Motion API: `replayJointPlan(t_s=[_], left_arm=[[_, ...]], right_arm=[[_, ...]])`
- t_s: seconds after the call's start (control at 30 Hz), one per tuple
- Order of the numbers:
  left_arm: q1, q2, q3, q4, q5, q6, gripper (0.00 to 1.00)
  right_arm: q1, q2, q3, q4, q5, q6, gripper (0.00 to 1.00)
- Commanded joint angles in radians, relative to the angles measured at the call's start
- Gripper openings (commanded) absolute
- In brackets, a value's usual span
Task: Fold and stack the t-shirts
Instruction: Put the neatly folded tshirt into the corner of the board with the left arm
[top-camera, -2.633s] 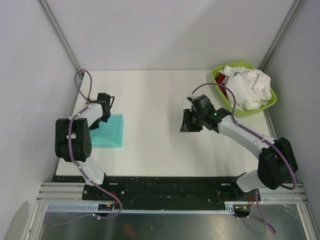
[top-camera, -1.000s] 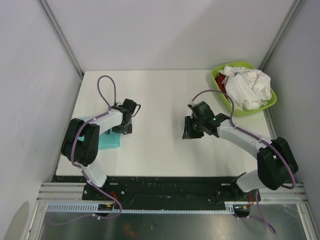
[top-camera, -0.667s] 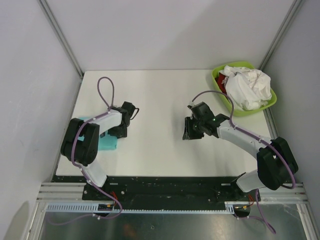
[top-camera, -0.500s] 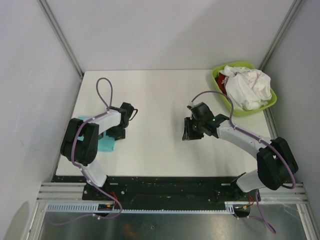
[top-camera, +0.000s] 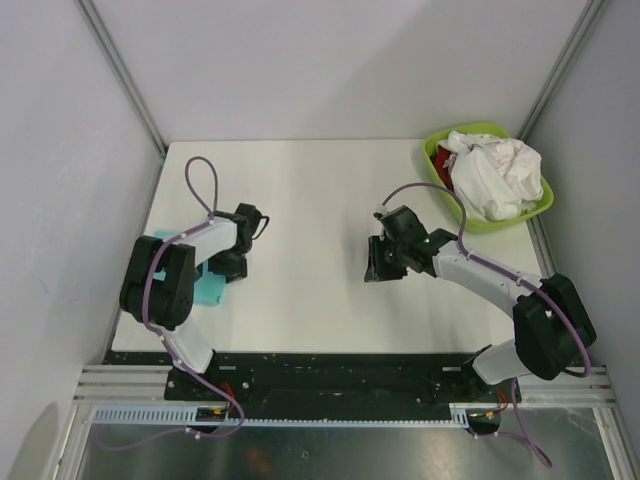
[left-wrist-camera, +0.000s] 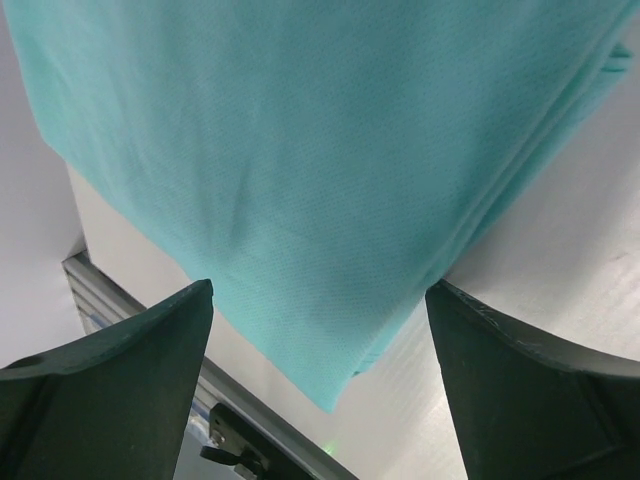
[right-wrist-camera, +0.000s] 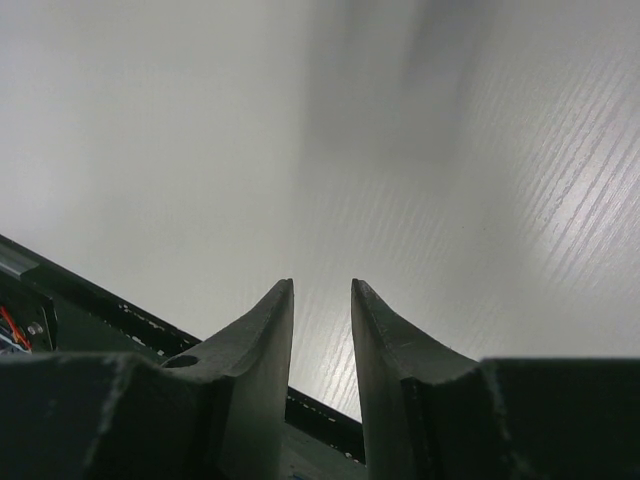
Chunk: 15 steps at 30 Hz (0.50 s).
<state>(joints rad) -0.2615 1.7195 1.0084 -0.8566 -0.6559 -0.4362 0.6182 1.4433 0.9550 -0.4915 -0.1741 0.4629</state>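
Note:
A folded teal t-shirt (top-camera: 211, 290) lies near the table's left edge, mostly hidden under my left arm. In the left wrist view the same teal t-shirt (left-wrist-camera: 300, 150) fills the upper frame, one corner pointing toward the front rail. My left gripper (top-camera: 229, 264) hovers over its right edge, open wide; the left gripper (left-wrist-camera: 320, 288) holds nothing. A crumpled white t-shirt (top-camera: 495, 172) fills the lime-green basin (top-camera: 478, 129), with a sliver of red cloth (top-camera: 443, 159) beside it. My right gripper (top-camera: 378, 262) hangs over bare table; the right gripper (right-wrist-camera: 322, 284) has a narrow empty gap.
The white table (top-camera: 300, 190) is walled by grey panels on the left, back and right. The basin sits in the far right corner. A metal front rail (left-wrist-camera: 110, 290) runs just beyond the teal shirt's corner, and the black base bar (right-wrist-camera: 90, 300) shows below the right fingers.
My left gripper has slid right and toward the front edge, covering more of the teal shirt. The right arm has barely moved. The left gripper has opened; the right keeps nearly the same opening.

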Motion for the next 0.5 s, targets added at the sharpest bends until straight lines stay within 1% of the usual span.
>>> replayJointPlan(t_s=[0.0,0.13,0.23,0.3,0.4,0.47], left_arm=[[-0.018,-0.061,0.059,0.020,0.090,0.014,0.92],[-0.093,-0.101,0.113,0.033,0.171,0.022,0.92],[-0.185,-0.120,0.151,0.054,0.215,0.020,0.94],[-0.256,-0.131,0.175,0.077,0.246,0.020,0.97],[-0.356,-0.145,0.214,0.105,0.281,0.015,0.99],[-0.422,-0.158,0.230,0.137,0.314,0.010,0.99]], right_arm=[[0.005,-0.005,-0.002,0.023,0.003,0.007,0.34],[0.002,-0.011,-0.003,0.028,0.007,0.019,0.34],[-0.006,-0.031,-0.003,0.028,0.026,0.034,0.35],[-0.014,-0.053,-0.003,0.027,0.046,0.044,0.36],[-0.039,-0.092,-0.002,0.026,0.070,0.063,0.40],[-0.061,-0.122,-0.002,0.024,0.082,0.078,0.45]])
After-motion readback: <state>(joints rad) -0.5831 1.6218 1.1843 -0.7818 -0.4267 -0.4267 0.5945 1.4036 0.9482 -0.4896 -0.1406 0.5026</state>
